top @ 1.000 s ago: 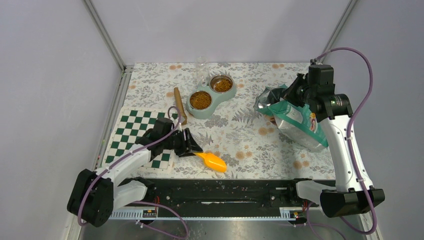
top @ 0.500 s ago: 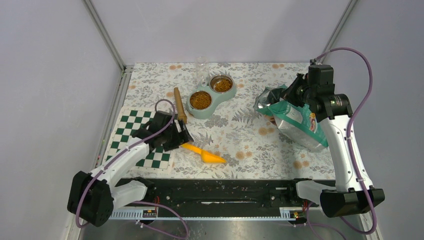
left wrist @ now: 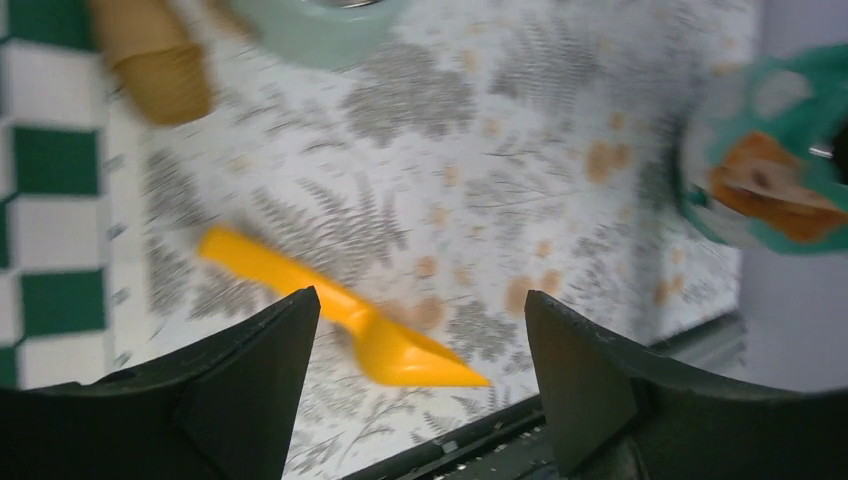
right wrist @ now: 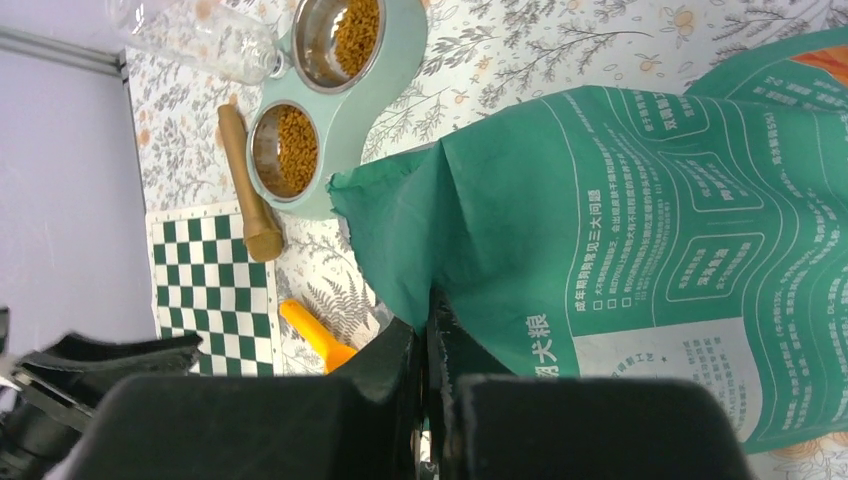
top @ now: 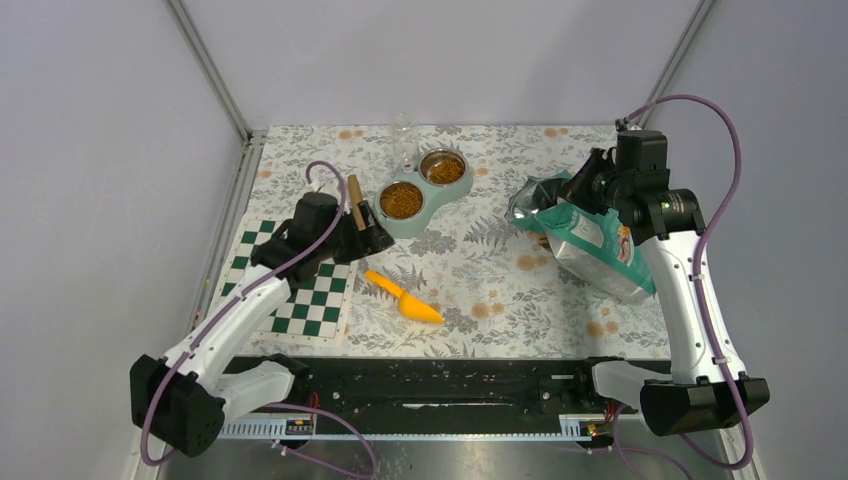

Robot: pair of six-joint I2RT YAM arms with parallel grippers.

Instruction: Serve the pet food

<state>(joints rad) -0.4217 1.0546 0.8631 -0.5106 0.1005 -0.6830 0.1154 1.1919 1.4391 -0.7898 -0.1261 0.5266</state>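
The pet food fills both steel bowls of a mint-green double feeder; the right wrist view shows the pet food there too. An orange scoop lies loose on the floral cloth. My left gripper hovers behind it, near the feeder, open and holding nothing. In the left wrist view the scoop lies below and between the spread fingers of the left gripper. My right gripper is shut on the torn top edge of the teal bag, which stands at the right.
A wooden stick lies left of the feeder. A green-and-white checkered mat covers the left side. A clear bottle stands behind the bowls. A black rail runs along the near edge.
My left gripper has opened and let go of the orange scoop, then pulled back toward the feeder. The scoop now lies on the cloth. The right arm has not moved.
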